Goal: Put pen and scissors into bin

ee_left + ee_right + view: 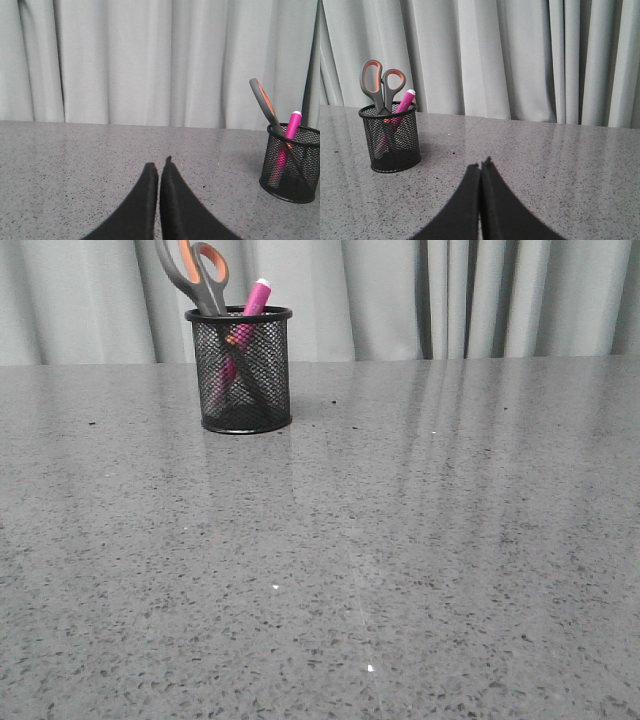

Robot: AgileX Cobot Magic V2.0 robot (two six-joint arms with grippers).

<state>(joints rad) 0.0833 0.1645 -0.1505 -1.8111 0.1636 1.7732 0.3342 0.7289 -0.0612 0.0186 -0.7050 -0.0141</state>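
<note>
In the front view we locate the bin (240, 370) on the grey speckled table (400, 540), at about 11 o'clock from the table's centre, near the far edge and in front of the pale curtain (450, 295). The bin stands upright on its base. Both task items sit inside it. The scissors (195, 275) stand blades down, with the grey, orange-lined handles projecting above the rim toward 11 o'clock. The pen (255, 298) leans beside them, its white-tipped end rising above the rim toward 1 o'clock; its lower body shows through the mesh, crossing the blades.

We see no arm in the front view. In the left wrist view, the left gripper (159, 167) is clenched: its two black fingers (145, 200) meet along their length, with nothing between them. It hovers over bare table, well apart from the bin (290, 162), which holds the scissors (265, 102) and pen (290, 127).

In the right wrist view, the right gripper (481, 165) is likewise clenched and holds nothing, fingers (502, 205) pressed together. The bin (392, 137) with scissors (381, 87) and pen (406, 102) stands well apart from it.
</note>
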